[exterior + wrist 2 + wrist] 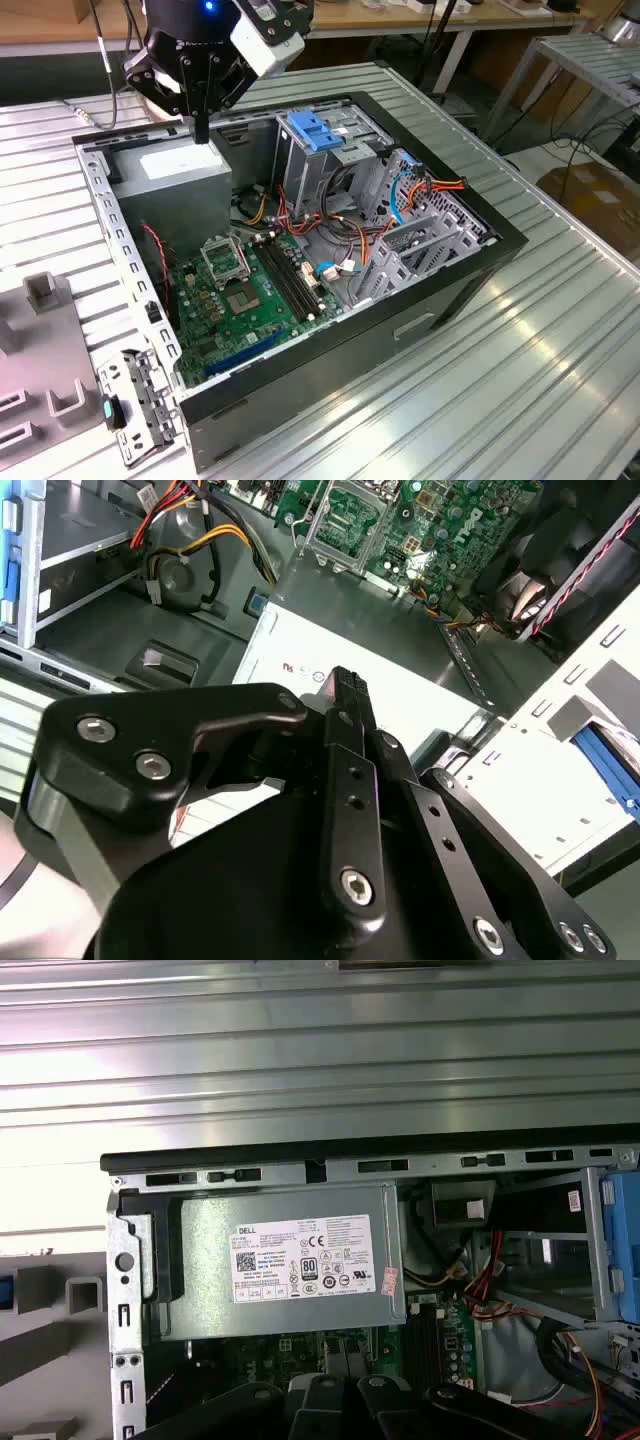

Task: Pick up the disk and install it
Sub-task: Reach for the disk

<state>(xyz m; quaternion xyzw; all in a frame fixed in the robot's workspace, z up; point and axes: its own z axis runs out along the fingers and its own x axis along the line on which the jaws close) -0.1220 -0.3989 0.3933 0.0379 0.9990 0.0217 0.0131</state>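
The disk is out of view. My gripper (201, 135) hangs over the back corner of an open computer case (440, 290), at the exterior view's left. Its fingers are shut together with nothing between them, just above the grey power-supply box (175, 175). In the second wrist view the gripper (346, 680) points down at that box's white-stickered top (400, 650). The first wrist view has the gripper (356, 1388) over the box (290, 1260).
A tall metal cage with a blue latch (315, 130) stands at the case's far side. The green motherboard (240, 290) and orange cables (370, 235) lie on its floor. Grey fixture blocks (45, 295) sit outside the case, with a blue edge (608, 760) I cannot identify.
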